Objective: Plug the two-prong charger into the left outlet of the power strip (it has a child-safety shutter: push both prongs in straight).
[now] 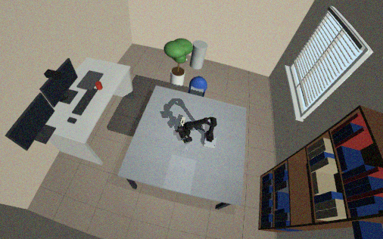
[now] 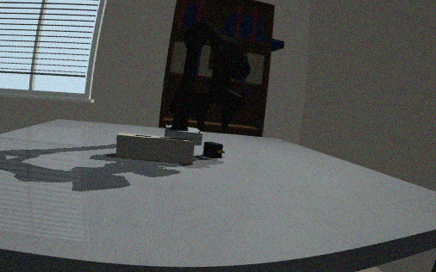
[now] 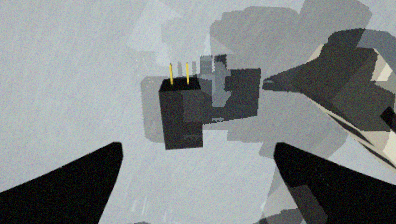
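And we're at the pickup: the tool [image 1: 185, 135] [image 2: 213, 126] [image 3: 200, 149] hovers, fingers spread, nothing between them. The charger [image 2: 213, 150] [image 3: 181, 120] lies beside the power strip [image 1: 182, 121] [image 2: 154, 148] [image 3: 370, 100], prongs [image 2: 221, 151] [image 3: 171, 74] out. Next it must centre, descend and grip the body squarely.

An office: twin monitors [image 1: 45, 100] and a keyboard [image 1: 85, 101] occupy a desk [image 1: 108, 72] beyond the tabletop [image 1: 150, 151] [image 2: 252, 207] beneath the jaws [image 1: 186, 141] [image 2: 214, 122], with a packed bookcase [image 1: 298, 189] [image 2: 268, 92] opposite.

A potted plant [image 1: 179, 49], a blue chair [image 1: 198, 84] (just beside the table [image 1: 146, 159] [image 2: 252, 207]).
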Action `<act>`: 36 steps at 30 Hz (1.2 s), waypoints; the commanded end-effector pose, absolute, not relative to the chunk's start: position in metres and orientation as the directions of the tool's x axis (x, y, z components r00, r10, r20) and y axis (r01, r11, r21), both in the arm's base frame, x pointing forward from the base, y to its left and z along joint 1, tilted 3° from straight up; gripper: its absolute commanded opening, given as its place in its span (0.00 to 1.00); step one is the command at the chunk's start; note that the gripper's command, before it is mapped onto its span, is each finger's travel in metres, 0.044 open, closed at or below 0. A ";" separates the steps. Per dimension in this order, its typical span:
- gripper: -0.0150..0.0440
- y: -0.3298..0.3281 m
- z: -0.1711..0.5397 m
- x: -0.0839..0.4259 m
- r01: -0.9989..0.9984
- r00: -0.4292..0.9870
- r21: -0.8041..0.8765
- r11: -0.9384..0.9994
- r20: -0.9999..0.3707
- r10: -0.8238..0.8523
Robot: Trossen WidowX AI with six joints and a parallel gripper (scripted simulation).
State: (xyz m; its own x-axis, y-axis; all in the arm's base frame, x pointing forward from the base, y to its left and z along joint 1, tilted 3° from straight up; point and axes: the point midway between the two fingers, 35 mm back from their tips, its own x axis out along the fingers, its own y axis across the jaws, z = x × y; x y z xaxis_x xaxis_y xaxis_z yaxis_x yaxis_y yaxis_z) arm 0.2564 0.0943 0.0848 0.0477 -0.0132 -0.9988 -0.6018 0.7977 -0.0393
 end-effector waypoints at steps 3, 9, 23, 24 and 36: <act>1.00 0.103 0.078 0.250 -0.664 0.016 -0.024 0.748 -1.000 -0.018; 1.00 0.102 0.075 0.250 -0.664 0.016 -0.025 0.748 -1.000 -0.018; 1.00 0.103 0.057 0.252 -0.664 0.016 -0.025 0.748 -1.000 -0.018; 1.00 0.103 0.056 0.252 -0.664 0.016 -0.025 0.748 -1.000 -0.018; 1.00 0.103 0.036 0.254 -0.664 0.016 -0.025 0.748 -1.000 -0.018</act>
